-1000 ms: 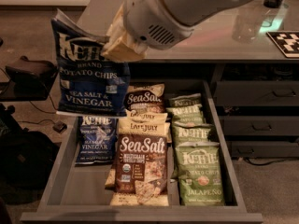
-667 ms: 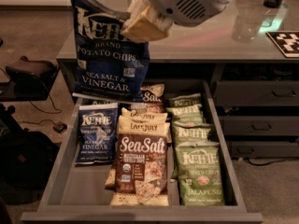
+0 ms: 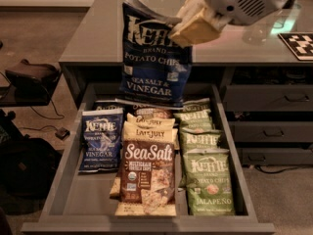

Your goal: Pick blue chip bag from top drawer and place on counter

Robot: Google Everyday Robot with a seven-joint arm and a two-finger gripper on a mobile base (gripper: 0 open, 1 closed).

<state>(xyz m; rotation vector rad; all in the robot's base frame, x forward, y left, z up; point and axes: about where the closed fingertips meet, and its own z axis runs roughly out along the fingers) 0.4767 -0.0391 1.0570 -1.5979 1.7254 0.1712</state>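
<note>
Above drawer (image 3: 68, 180), tool (image 3: 182, 26) clamps blue chip bag (image 3: 152, 62).

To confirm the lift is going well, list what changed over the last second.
The gripper, clamped on the blue chip bag, carried it up and rightward in the picture; the bag now hangs before the counter edge, over the back of the drawer. The grasp is unchanged, and the other bags there have not moved.

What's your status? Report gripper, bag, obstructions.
Gripper shut on blue chip bag at its top edge, over counter front. Bag hangs upright above top drawer. Other chip bags lie in drawer below.
</note>
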